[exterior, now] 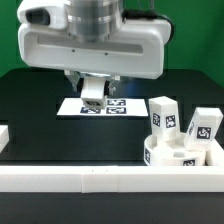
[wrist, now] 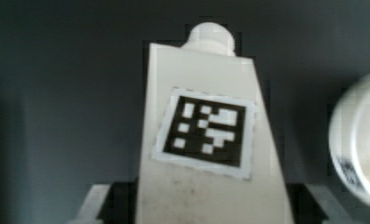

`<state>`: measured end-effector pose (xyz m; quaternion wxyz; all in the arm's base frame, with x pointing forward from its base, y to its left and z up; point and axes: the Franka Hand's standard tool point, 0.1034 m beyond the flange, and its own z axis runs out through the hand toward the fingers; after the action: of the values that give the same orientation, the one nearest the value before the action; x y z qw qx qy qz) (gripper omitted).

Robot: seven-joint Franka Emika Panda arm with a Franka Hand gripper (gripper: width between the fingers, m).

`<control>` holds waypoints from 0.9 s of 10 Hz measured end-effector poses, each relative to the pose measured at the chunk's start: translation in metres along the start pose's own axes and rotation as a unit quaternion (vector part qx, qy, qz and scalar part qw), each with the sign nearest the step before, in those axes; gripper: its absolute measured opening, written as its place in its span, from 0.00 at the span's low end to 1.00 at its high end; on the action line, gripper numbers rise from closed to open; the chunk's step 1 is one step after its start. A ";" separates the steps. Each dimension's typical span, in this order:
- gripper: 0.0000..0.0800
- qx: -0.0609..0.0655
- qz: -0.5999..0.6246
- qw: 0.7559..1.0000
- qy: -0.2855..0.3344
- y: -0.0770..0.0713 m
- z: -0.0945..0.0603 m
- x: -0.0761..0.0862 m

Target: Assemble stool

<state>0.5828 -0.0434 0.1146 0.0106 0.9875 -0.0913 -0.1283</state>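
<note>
Where the arm hangs over the dark table (exterior: pixel 30 105), the gripper (exterior: pixel 93 93) is seen about half closed, and a white stool leg (wrist: pixel 203 90) is held between its jaws, which are pressed against two opposite sides of the leg at the end nearest the wrist camera. A black-and-white square tag (wrist: pixel 208 130) is carried on the face of this leg, and a short rounded peg (wrist: pixel 210 38) is seen at its far end. In the exterior view the stool leg is held in the air in front of the marker board (exterior: pixel 118 108), which lies flat on the table; the leg touches neither the board nor the table. The seat disc (exterior: pixel 163 156) is found low at the exterior view's right, close behind the white border rail (exterior: pixel 80 182) that runs along the front; in the wrist view its curved edge is shown at the margin of the picture, clear of the stool leg. A second leg (exterior: pixel 162 114) is stood upright at the back of the seat disc, and a third leg (exterior: pixel 205 125) is stood nearer the exterior view's right, each with a tag turned to the camera. Whether these two are seated in sockets or merely stood beside the disc cannot be told.
</note>
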 end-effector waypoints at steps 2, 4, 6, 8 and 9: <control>0.41 0.010 -0.011 0.992 0.124 -0.017 -0.011 0.007; 0.41 0.014 -0.023 0.966 0.257 -0.039 -0.022 0.010; 0.41 0.008 -0.024 0.937 0.349 -0.033 -0.017 0.007; 0.41 -0.007 -0.057 0.922 0.382 -0.040 -0.012 0.009; 0.41 -0.024 -0.100 0.918 0.384 -0.056 -0.010 0.012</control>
<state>0.6065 0.0092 0.1186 0.0559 0.9642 0.0221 0.2582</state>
